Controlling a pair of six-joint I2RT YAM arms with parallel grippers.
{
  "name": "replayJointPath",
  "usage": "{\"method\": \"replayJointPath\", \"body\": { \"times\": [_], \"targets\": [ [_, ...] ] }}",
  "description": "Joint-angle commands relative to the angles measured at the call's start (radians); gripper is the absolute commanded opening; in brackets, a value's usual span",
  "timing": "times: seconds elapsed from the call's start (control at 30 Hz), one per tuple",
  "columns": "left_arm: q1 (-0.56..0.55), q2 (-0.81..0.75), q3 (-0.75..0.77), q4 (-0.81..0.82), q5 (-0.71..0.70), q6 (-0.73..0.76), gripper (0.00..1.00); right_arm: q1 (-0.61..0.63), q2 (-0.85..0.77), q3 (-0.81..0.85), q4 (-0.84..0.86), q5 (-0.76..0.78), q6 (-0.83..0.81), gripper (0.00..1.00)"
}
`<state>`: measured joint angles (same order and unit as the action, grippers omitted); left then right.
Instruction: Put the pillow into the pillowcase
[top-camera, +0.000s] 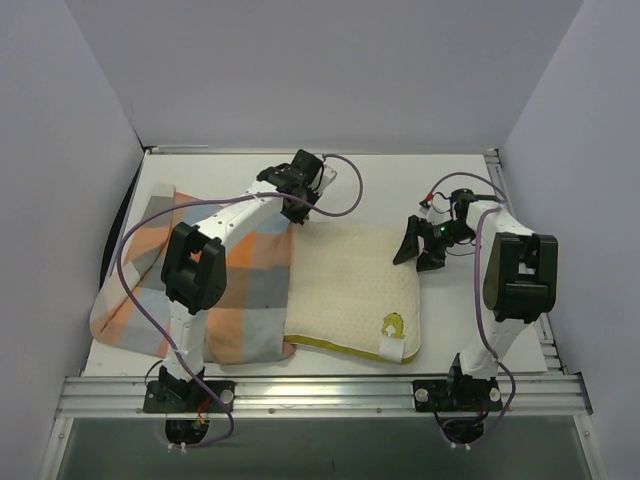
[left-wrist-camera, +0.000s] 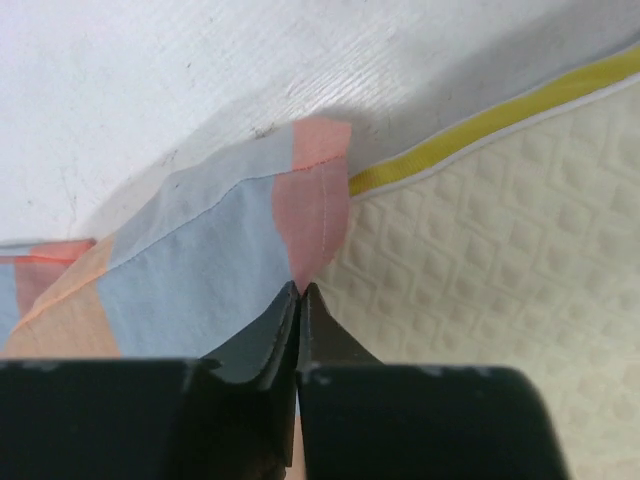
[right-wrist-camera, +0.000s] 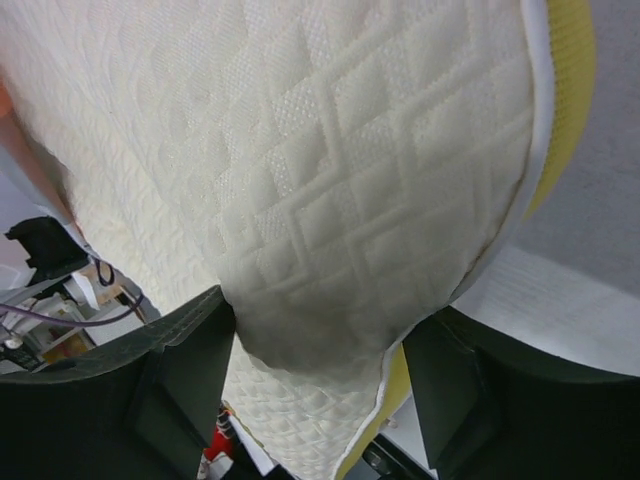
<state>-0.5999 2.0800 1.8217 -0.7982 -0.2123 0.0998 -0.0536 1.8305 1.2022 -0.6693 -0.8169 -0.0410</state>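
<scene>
White desk (top-camera: 400, 185) carried it all. Biggest item on it: the floppy cloth pillowcase (top-camera: 250, 295), a big check of orange, grey, lt blue & cream. It lay flattish on the left half, w/ a few folds along its near edge.

Beside it, centre-right, sat the large soft cream-white quilted pillow (top-camera: 345, 285). Nearly all of it was out in the open. Its left edge met the pillowcase's right edge. The top view couldn't settle whether any of it was tucked inside, a sliver at most. My read: insertion barely begun, the bulk of the job left.

The left fingers (left-wrist-camera: 299, 300) were at the far corner where the two cloths meet, clenched tight on the pillowcase hem. The wrist cam showed a pink-orange & blue flap pinched between them, lying just over the pillow's far-left corner. The yellow edge (left-wrist-camera: 480, 125) ran off beside it. Looked to me like a grip for opening the mouth.

The right fingers (top-camera: 418, 256) were at the pillow's far-right corner. On the wrist cam they stood one either side of a bunched fold of quilted fabric, closing on it. That corner seemed raised off the desk.

Left to do, I'd say: spread the mouth wider, feed the pillow leftward in, then draw cloth over as far as the near-right corner. There the small yellow figure (top-camera: 391, 325) & white tag (top-camera: 392, 349) lay uncovered.
</scene>
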Motion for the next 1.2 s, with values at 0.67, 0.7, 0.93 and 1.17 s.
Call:
{"method": "replayJointPath", "body": {
  "times": [0.67, 0.7, 0.93, 1.17],
  "targets": [
    [-0.075, -0.044, 0.116, 0.1, 0.441, -0.197, 0.0, -0.069, -0.172, -0.061, -0.082, -0.438, -0.219, 0.0],
    [-0.054, -0.047, 0.099, 0.097, 0.415, -0.18, 0.0, -0.072, -0.166, -0.056, -0.122, -0.436, -0.271, 0.0],
    [0.029, -0.075, 0.037, -0.027, 0.361, -0.026, 0.14, -0.084, -0.155, -0.07, -0.438, -0.223, -0.761, 0.23],
    [0.055, -0.023, 0.246, -0.053, 0.422, 0.035, 0.67, -0.17, -0.137, 0.072, -0.411, -0.18, -0.697, 1.0]
  ]
}}
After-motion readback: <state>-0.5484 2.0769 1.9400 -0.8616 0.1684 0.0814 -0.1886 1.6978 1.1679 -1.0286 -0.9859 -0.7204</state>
